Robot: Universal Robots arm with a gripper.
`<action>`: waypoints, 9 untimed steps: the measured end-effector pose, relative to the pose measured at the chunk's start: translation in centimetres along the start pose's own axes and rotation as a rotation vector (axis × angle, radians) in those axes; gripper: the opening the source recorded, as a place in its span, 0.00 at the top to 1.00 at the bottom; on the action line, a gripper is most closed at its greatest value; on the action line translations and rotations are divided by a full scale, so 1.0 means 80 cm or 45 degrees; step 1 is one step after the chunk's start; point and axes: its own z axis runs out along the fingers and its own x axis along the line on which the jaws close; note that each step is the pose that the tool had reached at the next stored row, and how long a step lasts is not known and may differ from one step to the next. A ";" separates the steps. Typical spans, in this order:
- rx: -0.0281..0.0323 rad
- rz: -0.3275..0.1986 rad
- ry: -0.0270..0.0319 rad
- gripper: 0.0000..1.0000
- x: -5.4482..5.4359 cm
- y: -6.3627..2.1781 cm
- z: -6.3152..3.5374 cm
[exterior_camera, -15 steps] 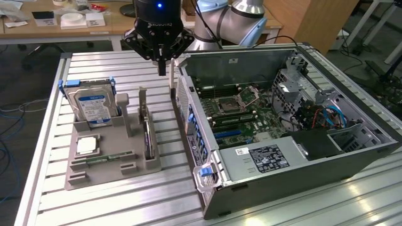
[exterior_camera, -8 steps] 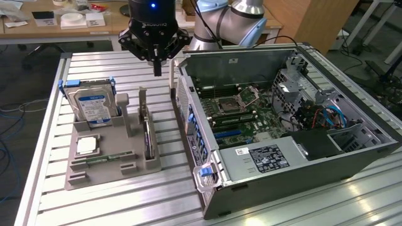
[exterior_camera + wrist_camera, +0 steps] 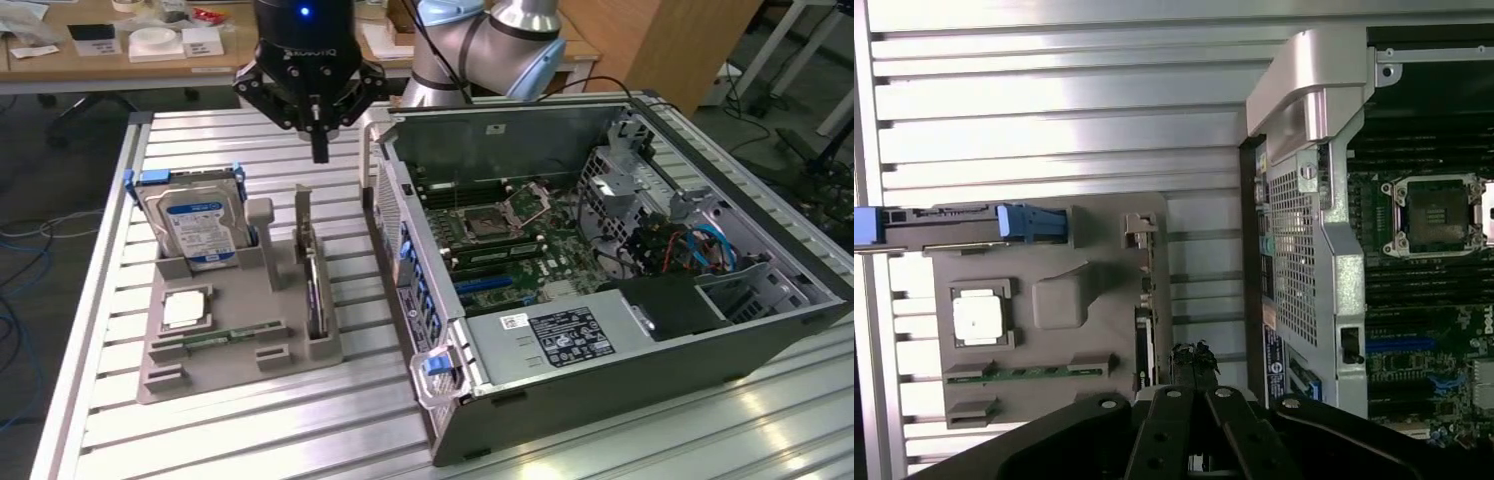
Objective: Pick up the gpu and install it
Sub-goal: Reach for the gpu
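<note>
Workbench tally: one slatted table (image 3: 267,440), one open computer case (image 3: 641,385), one grey parts tray (image 3: 200,378). One hard drive (image 3: 198,225), one gpu (image 3: 314,290), one processor chip (image 3: 183,310), one memory stick (image 3: 227,337). One power supply (image 3: 561,335), one processor socket (image 3: 487,218), one motherboard (image 3: 523,272). One robot arm (image 3: 494,45), one gripper (image 3: 319,150).

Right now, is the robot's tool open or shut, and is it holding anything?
Tool: shut, holding nothing. It hangs near the gpu, which stands on its edge in the grey tray.

Closed pincer (image 3: 1194,353) near edge-on gpu (image 3: 1144,345)
</note>
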 end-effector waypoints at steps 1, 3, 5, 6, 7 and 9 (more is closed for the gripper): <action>0.0000 0.000 0.0000 0.89 0.002 0.000 0.000; 0.0000 0.000 0.0001 0.89 0.006 0.000 0.000; 0.0000 0.000 0.0000 0.89 0.011 -0.001 0.000; 0.0000 0.000 0.0000 0.89 0.013 -0.001 0.000; 0.0000 0.000 0.0001 0.89 0.015 -0.001 0.000; 0.0001 0.000 0.0000 0.89 0.019 -0.001 -0.001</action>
